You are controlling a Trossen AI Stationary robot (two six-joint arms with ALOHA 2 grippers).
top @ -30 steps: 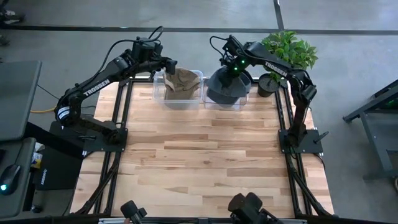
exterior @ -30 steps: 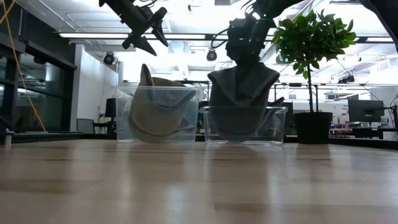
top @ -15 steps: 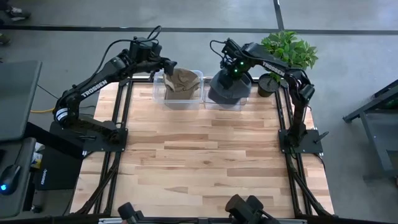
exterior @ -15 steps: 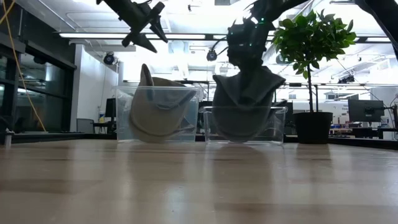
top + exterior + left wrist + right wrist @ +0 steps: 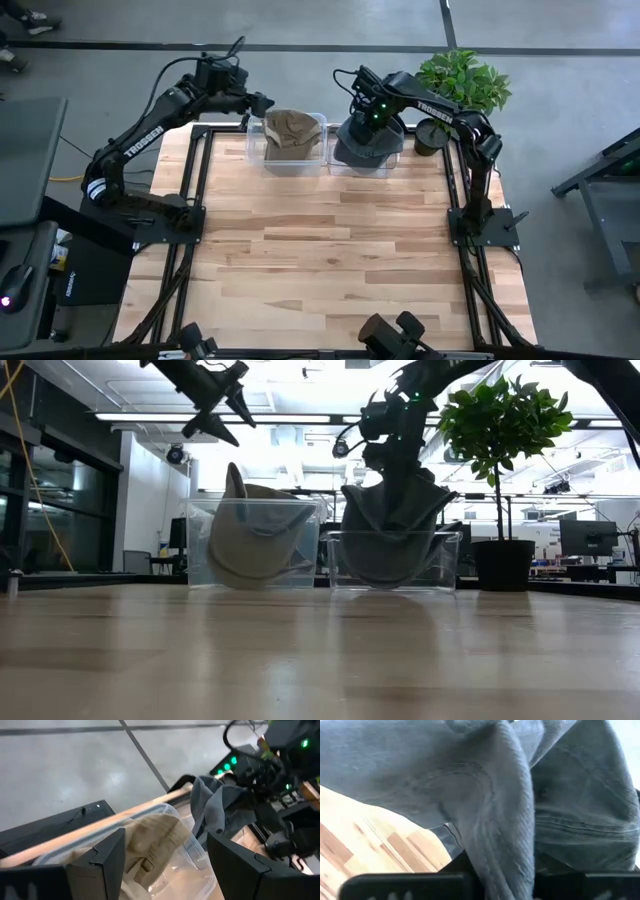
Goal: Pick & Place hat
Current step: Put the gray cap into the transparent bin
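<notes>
A tan hat [image 5: 290,132] sits in the left clear bin [image 5: 268,158] at the table's far edge, its brim leaning on the bin wall [image 5: 255,545]. A grey hat [image 5: 362,143] fills the right clear bin [image 5: 390,166], crown upward [image 5: 392,525]. My left gripper [image 5: 256,100] hangs open above and to the left of the tan hat [image 5: 150,840]; its fingers stand apart [image 5: 215,402]. My right gripper [image 5: 370,110] is starting to open over the grey hat. My right gripper is letting go of a raised fold of the grey hat's crown [image 5: 506,845] between its two fingers, coming from above and pointing down. The hat hangs below the fingers, with its lower part inside the right bin [image 5: 390,560].
A potted plant [image 5: 462,82] stands just right of the right bin at the far right corner. The two bins stand side by side along the far edge. Bare wooden table [image 5: 330,260] stretches toward the near edge. Black frame rails run along both sides.
My left gripper has drawn back from the tan hat, slightly to the left, staying open. My right gripper has sunk a little, and the grey hat's crown has settled lower into its bin.
</notes>
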